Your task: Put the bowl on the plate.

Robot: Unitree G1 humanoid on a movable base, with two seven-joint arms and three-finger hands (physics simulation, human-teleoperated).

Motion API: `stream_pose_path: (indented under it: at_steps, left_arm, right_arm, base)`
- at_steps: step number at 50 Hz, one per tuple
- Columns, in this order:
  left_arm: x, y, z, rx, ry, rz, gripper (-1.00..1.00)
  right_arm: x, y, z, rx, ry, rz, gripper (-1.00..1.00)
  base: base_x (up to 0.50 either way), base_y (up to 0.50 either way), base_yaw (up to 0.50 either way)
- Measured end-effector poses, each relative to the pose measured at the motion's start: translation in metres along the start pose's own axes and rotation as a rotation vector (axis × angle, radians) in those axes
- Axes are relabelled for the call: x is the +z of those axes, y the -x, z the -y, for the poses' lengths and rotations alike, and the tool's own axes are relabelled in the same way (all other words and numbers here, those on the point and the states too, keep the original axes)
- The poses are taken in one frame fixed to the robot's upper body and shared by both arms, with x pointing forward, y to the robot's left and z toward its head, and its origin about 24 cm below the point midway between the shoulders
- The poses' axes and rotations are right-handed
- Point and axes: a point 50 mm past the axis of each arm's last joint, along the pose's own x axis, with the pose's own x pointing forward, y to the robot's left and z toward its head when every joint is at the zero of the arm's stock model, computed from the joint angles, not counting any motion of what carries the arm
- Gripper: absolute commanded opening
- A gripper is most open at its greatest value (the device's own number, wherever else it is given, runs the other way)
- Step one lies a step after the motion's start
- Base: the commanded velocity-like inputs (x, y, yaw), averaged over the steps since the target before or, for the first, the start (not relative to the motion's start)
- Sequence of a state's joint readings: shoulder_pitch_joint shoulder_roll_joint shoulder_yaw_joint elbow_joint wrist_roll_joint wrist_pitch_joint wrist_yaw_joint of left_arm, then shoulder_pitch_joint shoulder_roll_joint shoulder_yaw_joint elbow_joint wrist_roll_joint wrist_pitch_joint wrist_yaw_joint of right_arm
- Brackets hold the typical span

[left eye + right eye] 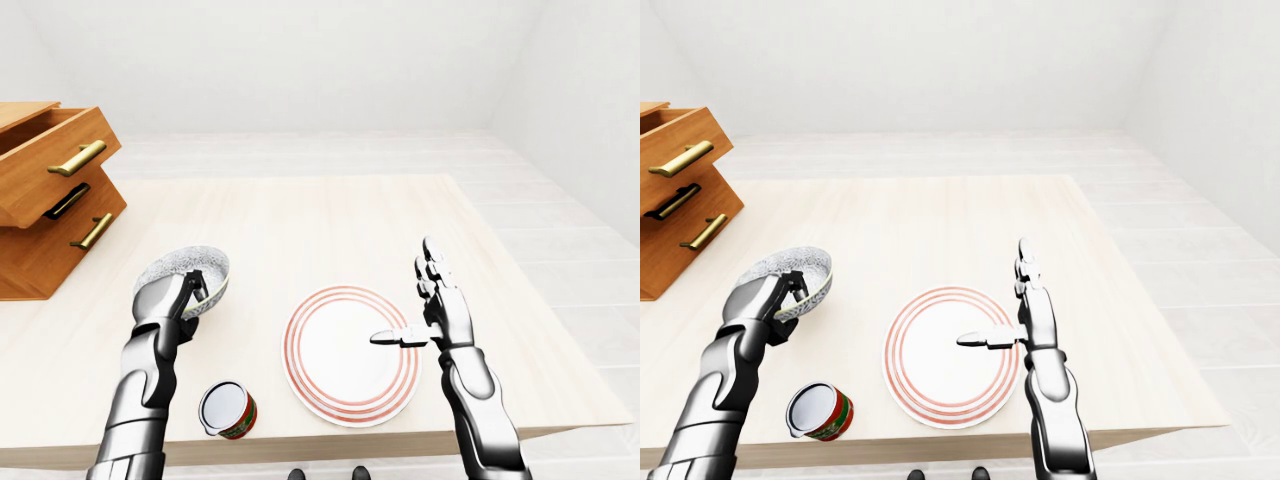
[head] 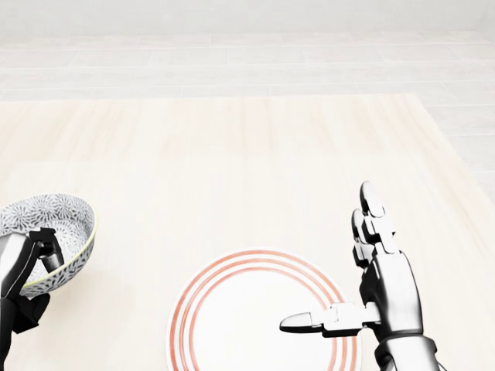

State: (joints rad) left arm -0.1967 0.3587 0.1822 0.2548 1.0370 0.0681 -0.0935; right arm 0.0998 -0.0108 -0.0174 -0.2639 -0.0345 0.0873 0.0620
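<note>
Left hand gripping rim of grey speckled ceramic bowl, tilted, left of white round red-ringed plate on pale wood counter. Right hand wide, empty, over plate's right edge. Grasp done; carry and placing left.

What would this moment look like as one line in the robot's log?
left hand: shut on bowl, tilted | right hand: open beside plate | plate: bare | can: upright, untouched

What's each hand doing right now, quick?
Left hand: fingers closed on the rim of the bowl, held tilted.
Right hand: open, fingers spread, holding nothing, beside the plate.
</note>
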Motion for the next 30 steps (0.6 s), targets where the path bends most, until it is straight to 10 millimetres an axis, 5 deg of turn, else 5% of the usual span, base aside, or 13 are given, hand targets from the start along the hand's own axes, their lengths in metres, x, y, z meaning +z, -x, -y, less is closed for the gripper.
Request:
stream_pose_path:
  at_steps: [30]
  left_arm:
    - [0.048, 0.003, -0.041, 0.078, 0.015, 0.146, -1.00]
  right_arm:
    - [0.009, 0.005, 0.003, -0.013, 0.005, 0.035, 1.00]
  base:
    - [0.00, 0.00, 0.00]
